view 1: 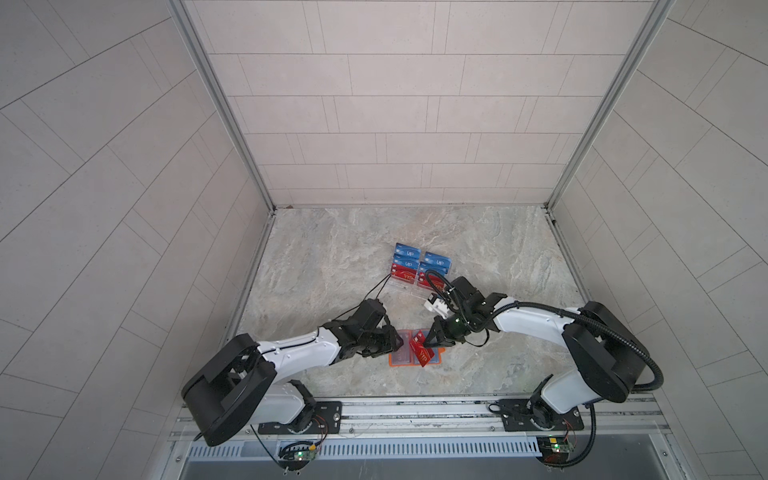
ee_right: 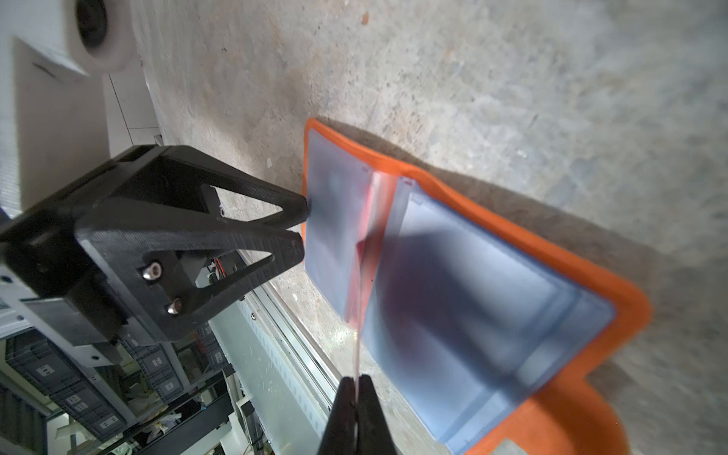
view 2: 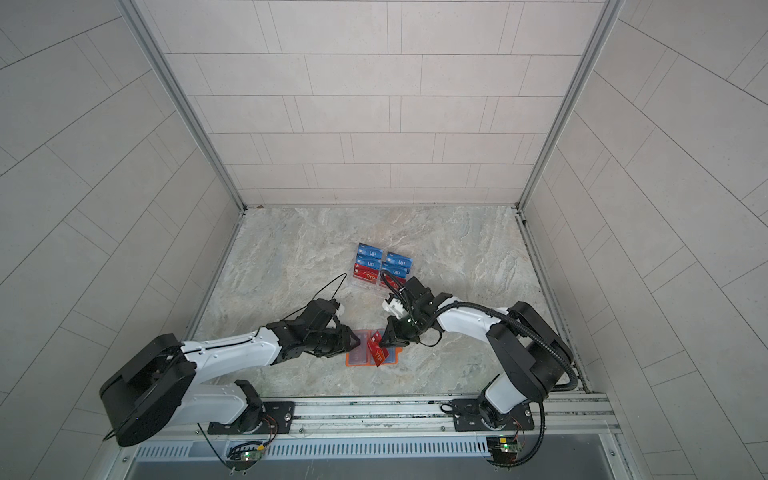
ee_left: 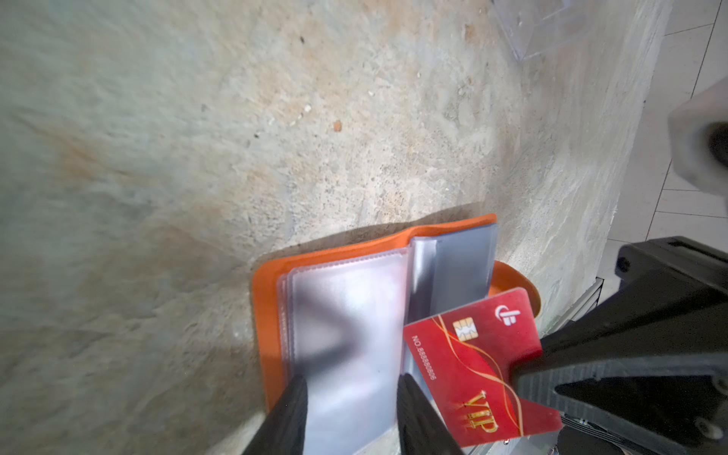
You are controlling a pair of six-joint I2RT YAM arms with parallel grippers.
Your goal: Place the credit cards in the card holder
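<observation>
The orange card holder (view 1: 392,362) (view 2: 348,362) lies open on the stone floor between both arms, its clear sleeves facing up. My right gripper (view 1: 425,344) (ee_right: 357,384) is shut on a red VIP credit card (view 1: 422,354) (ee_left: 465,354). The card is tilted, with its far edge down at the holder's middle fold (ee_right: 364,275). My left gripper (view 1: 401,341) (ee_left: 350,398) is open. Its two fingertips (ee_right: 301,210) are spread over the left sleeve page. More blue and red credit cards (view 1: 407,253) stand farther back.
A clear acrylic tiered stand (view 1: 419,286) (view 2: 384,284) holds the other cards behind the right wrist. The holder's snap tab (ee_right: 571,417) sticks out on the right arm's side. A metal rail (view 1: 415,409) runs along the front edge, close to the holder.
</observation>
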